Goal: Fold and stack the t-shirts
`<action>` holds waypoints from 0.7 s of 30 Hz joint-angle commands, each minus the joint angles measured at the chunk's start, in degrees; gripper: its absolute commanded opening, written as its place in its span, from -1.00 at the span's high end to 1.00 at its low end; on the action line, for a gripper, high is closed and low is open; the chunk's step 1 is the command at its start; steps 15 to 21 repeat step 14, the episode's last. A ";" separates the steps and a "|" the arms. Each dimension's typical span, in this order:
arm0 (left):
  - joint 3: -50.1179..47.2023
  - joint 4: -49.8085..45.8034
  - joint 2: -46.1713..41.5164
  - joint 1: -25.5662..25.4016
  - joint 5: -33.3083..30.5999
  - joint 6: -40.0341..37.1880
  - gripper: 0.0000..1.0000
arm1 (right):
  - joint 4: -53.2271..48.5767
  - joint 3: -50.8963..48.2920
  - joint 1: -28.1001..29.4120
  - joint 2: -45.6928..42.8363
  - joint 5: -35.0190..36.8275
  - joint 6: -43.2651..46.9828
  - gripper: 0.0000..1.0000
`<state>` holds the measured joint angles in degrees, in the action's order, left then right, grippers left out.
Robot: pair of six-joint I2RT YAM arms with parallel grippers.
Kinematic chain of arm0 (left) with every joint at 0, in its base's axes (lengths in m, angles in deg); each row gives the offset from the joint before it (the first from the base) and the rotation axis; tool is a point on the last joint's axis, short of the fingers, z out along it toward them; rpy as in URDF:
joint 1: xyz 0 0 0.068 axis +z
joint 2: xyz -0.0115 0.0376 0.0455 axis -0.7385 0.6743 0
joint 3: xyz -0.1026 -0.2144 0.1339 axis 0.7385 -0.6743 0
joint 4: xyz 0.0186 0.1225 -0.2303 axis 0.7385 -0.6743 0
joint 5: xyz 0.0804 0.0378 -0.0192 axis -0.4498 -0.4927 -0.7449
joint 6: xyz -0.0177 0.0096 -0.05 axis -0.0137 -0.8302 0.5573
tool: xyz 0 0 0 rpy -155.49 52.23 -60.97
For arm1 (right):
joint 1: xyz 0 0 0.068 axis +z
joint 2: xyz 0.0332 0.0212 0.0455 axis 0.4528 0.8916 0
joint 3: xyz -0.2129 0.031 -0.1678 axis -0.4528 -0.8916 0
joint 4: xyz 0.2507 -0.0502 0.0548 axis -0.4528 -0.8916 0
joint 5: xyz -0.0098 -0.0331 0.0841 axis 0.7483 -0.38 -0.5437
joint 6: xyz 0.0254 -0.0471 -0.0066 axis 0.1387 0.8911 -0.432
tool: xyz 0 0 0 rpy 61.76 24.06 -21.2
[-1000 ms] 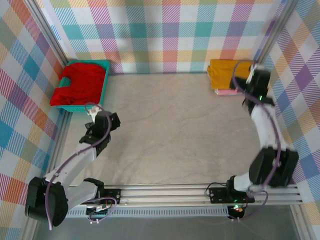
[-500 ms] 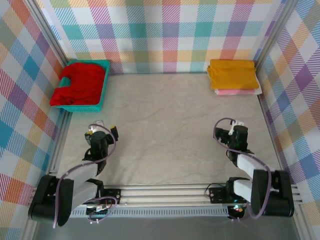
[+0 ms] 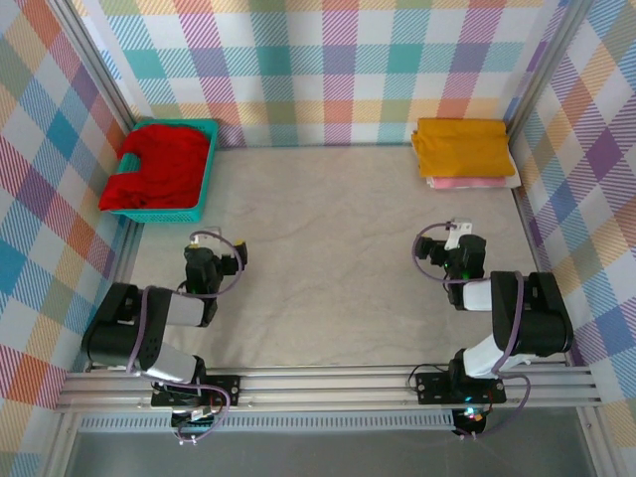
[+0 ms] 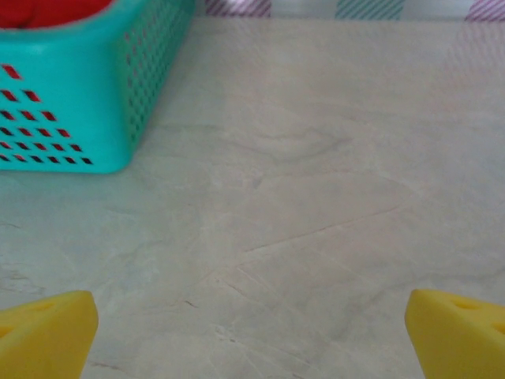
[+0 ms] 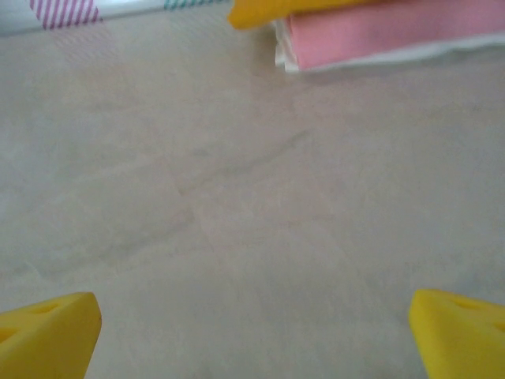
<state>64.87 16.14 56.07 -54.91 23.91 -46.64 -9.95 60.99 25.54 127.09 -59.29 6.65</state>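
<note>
Hands spread wide, empty: left hand (image 4: 252,335); right hand (image 5: 254,335) withdrawn from yellow t-shirt (image 3: 462,147).

Walls (image 3: 338,70): pastel plaid of teal, pink, purple, orange and yellow, with diagonal hatching. Table (image 3: 328,258): pale beige, faint grey marbling. Basket (image 3: 159,214): teal, rows of small slots in its sides. Shirt in the basket (image 3: 159,164): plain red. Top shirt of the stack (image 3: 462,146): mustard-yellow. Shirt under it (image 3: 467,183): pink, with a white edge below. Left gripper (image 4: 252,335) and right gripper (image 5: 252,335): bright yellow fingertips. Arm cables (image 3: 139,328): purple.
</note>
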 commanded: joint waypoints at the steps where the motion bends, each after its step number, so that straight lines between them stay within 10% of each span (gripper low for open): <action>1: 6.58 -5.22 2.57 1.01 1.22 -0.68 -1.00 | 0.76 2.26 0.62 0.04 -0.30 1.33 -0.99; 21: 6.90 -5.33 2.61 3.05 0.88 1.78 -1.00 | -0.82 3.29 0.85 0.27 -3.57 2.95 -0.99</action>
